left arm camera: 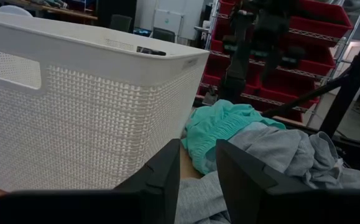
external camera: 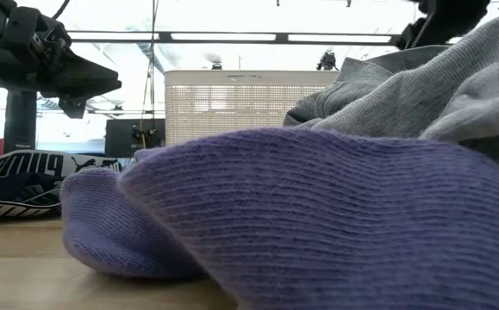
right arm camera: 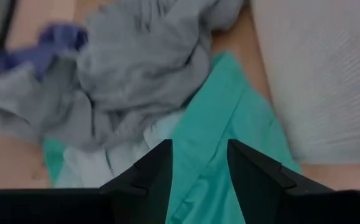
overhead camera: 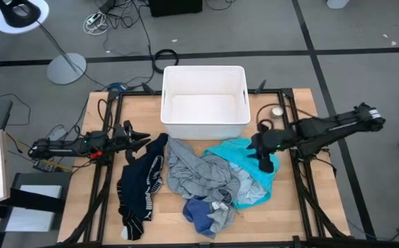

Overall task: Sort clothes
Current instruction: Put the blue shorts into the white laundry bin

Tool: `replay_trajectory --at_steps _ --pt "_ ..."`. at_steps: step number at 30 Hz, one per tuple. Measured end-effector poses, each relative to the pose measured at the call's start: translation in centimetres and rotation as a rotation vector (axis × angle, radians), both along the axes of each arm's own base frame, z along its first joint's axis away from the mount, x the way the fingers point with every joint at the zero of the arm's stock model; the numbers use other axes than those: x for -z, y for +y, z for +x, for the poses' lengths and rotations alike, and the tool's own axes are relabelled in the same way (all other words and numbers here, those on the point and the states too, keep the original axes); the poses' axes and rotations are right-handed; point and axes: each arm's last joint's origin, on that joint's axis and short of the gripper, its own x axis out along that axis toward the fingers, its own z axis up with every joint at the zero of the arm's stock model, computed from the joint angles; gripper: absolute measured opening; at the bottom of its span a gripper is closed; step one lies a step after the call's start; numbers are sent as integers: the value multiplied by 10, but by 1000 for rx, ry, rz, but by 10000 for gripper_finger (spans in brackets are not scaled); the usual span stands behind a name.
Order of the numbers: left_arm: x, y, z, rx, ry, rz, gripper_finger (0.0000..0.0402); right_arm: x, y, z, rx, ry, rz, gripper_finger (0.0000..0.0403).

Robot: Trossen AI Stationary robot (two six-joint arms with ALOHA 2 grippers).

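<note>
- High view: clothes heaped on the table (overhead camera: 302, 207) just in front of the white bin (overhead camera: 204, 101), which looks empty. Black-navy piece (overhead camera: 138, 189) lies on the left, grey shirt (overhead camera: 199, 178) in the middle, turquoise piece (overhead camera: 251, 172) on the right, blue sock (overhead camera: 198, 210) at the near edge. Right gripper (overhead camera: 267, 162) is over the turquoise piece; left gripper (overhead camera: 142, 140) is beside the black-navy piece.
- Low view: blue sock fills the foreground, grey shirt behind it, bin beyond.
- Left wrist view: fingers (left arm camera: 167, 171) apart, holding nothing, aimed past the bin wall toward the heap.
- Right wrist view: fingers (right arm camera: 155, 165) apart, directly above turquoise cloth, nothing gripped.
- Judgement: pinch a raised turquoise fold clear of the grey shirt, lift straight, so only one garment comes away.
</note>
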Motion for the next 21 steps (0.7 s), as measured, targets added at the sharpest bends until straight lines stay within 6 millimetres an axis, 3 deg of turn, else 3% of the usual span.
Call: replay_trajectory --at_steps 12,21 --pt "0 0 0 0 0 0 108 42 11 36 84 213 53 153" --pt "0 0 0 0 0 0 108 57 19 53 134 238 164 153"
